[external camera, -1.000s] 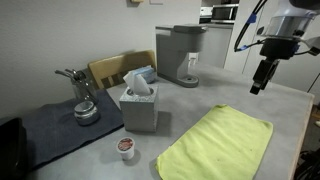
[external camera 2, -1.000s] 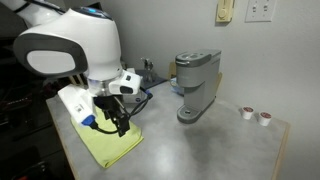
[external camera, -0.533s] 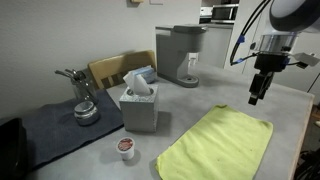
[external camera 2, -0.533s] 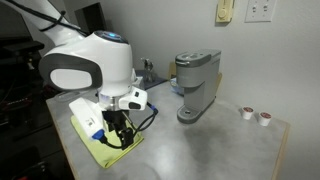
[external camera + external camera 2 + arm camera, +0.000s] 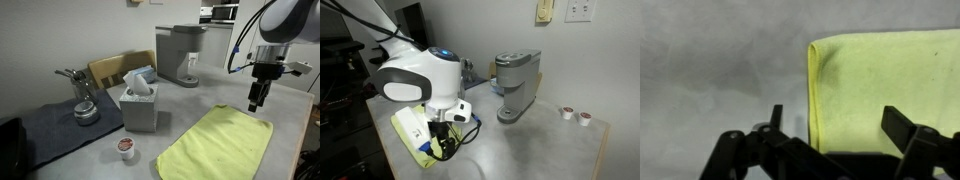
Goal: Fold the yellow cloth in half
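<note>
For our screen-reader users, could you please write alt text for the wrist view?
The open gripper is poised over the edge of the yellow cloth, one finger above the cloth and one above the bare grey table. The cloth lies flat, filling the upper right, with a rounded corner showing.

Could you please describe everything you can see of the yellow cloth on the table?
The yellow cloth is a bright lime-yellow, thin, soft-looking rectangle with rounded corners, lying flat and unfolded on the grey table, apart from the tissue box. The wrist view shows a rolled edge along one side. The open end effector hangs over one corner, not touching it.
</note>
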Robot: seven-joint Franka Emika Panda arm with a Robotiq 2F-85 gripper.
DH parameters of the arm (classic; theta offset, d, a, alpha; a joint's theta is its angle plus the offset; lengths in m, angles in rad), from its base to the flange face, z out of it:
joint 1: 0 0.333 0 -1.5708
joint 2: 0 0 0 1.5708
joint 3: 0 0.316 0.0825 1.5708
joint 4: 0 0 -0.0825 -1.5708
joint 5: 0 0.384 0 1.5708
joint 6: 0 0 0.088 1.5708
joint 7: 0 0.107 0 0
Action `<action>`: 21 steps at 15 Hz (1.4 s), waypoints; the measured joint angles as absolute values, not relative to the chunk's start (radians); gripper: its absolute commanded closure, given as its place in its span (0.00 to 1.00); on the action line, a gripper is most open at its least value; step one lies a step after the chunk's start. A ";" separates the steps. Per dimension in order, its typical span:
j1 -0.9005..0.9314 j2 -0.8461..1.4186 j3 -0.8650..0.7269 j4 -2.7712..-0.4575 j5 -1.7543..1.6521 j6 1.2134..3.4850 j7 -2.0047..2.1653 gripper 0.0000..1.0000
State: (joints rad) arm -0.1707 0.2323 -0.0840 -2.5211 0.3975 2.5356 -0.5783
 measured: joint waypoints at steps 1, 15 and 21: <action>-0.183 0.242 -0.072 -2.515 0.411 2.524 -0.595 0.00; -0.252 0.321 -0.033 -2.466 0.460 2.402 -0.681 0.00; -0.264 0.336 -0.031 -2.456 0.460 2.375 -0.686 0.00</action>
